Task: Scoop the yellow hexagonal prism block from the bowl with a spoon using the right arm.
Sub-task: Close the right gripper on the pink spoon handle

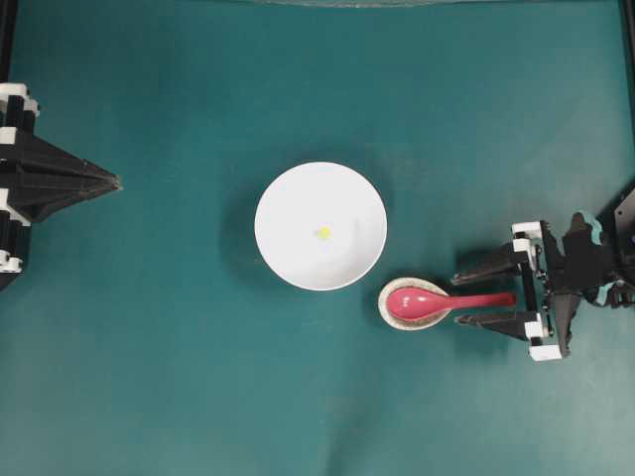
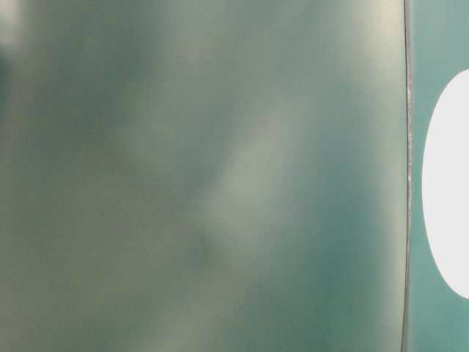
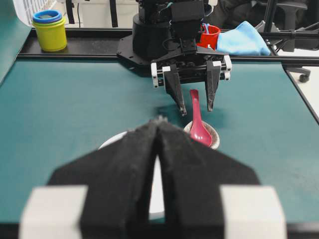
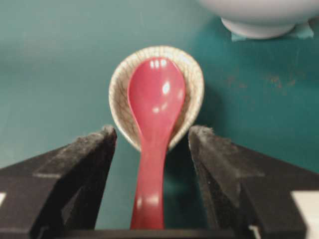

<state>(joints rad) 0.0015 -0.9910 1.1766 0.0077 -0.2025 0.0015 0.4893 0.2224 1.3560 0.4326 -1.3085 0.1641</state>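
The white bowl sits mid-table with the tiny yellow hexagonal prism block near its centre. Just right of it, the pink-red spoon lies with its scoop in a small speckled oval rest and its handle pointing right. My right gripper is open, one finger on each side of the handle without touching it. In the right wrist view the spoon runs between the open gripper, with the bowl's foot beyond. My left gripper is shut and empty at the far left.
In the left wrist view, stacked yellow and blue cups, a red cup and a blue cloth sit behind the table's far rail. The table-level view is blurred, with only a white shape at its right edge.
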